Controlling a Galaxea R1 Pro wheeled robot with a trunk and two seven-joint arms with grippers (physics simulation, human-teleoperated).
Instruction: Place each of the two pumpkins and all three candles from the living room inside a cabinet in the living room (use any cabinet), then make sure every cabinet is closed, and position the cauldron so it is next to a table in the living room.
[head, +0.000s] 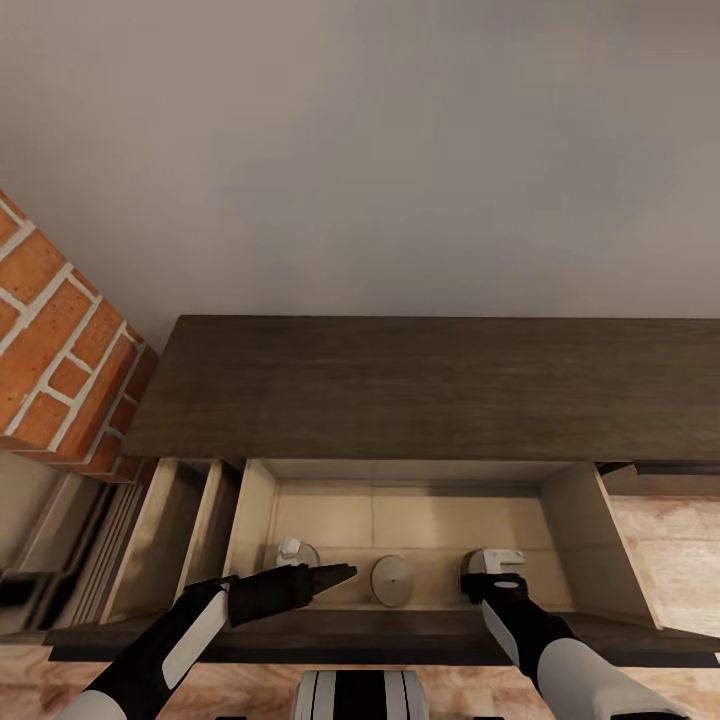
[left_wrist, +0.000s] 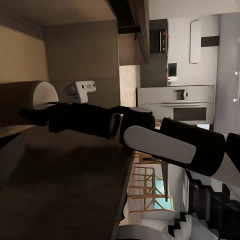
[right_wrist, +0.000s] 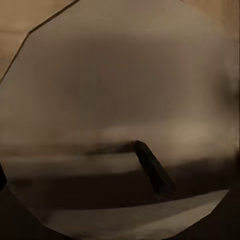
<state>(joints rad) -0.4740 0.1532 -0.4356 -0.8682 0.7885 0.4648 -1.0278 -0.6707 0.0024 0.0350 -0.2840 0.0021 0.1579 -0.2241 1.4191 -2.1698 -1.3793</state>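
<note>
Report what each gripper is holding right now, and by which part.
Left gripper: nothing, it hovers above the open drawer. Right gripper: down over a candle in the drawer; whether its fingers grip it, and where, cannot be told.

I saw a brick fireplace (head: 55, 340) at my left, against a plain grey wall (head: 400, 150). Pale wood floor (head: 670, 560) lay at the right.

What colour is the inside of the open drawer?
Pale beige, against the cabinet's dark brown wooden top. The drawer shows best in the head view.
</note>
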